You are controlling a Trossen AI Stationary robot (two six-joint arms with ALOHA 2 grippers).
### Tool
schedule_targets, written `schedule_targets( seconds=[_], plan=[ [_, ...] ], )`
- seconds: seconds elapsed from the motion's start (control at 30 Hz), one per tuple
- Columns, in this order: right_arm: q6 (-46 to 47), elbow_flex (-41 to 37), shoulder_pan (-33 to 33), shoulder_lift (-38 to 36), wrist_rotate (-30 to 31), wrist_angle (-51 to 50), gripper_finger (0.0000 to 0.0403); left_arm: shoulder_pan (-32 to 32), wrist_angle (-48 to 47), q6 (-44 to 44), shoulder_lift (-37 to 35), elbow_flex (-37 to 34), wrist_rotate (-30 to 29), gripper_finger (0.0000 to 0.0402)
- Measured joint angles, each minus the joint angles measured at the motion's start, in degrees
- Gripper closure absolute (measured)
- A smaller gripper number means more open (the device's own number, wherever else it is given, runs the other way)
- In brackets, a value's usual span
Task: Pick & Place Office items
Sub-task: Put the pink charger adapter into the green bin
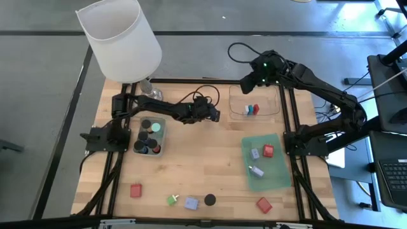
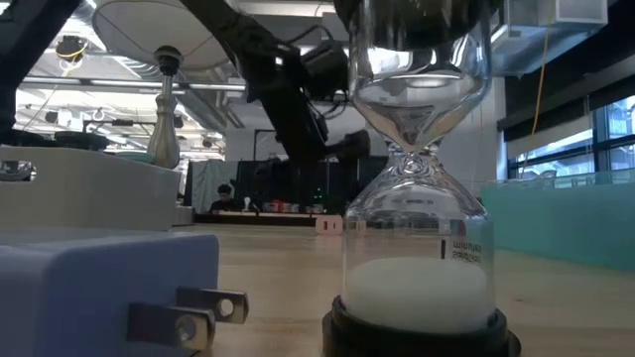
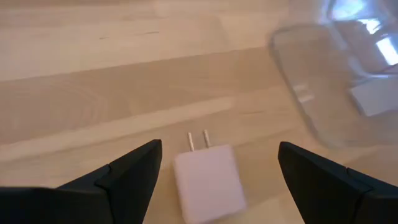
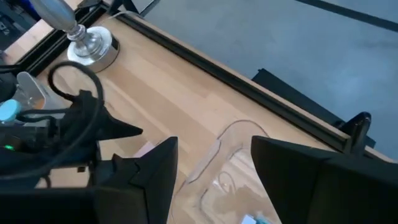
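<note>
Lying between the left gripper's (image 3: 217,180) spread, empty fingers, a small pale lilac plastic plug block (image 3: 208,180) is resting on the wooden table (image 3: 93,81) (light, rigid, slick-sided); gripping its flat sides looks safest. Right gripper (image 4: 214,180) is hovering, parted, over the clear tray (image 4: 230,168).

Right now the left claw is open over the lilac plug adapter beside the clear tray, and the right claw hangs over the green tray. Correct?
Not quite. The right claw hangs at the clear tray, not the green tray; the high view shows it. The rest stands: the left claw is open over the lilac plug adapter beside the clear tray.
</note>
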Motion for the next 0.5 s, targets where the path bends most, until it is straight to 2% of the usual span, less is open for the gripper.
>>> schedule_targets(
  seconds=[0.33, 0.5],
  plan=[
    [-1.87, 0.0, -1.0, 0.0, 2.45, -0.02, 0.0195, -0.4, 3.32, 0.16, 5.71, -0.04, -1.14, 0.0084],
    [-2.02, 0.0, -1.39, 0.0, 2.43, 0.04, 0.0195, -0.94, 4.21, 3.96, 7.91, 0.07, -2.59, 0.0088]
  ],
)
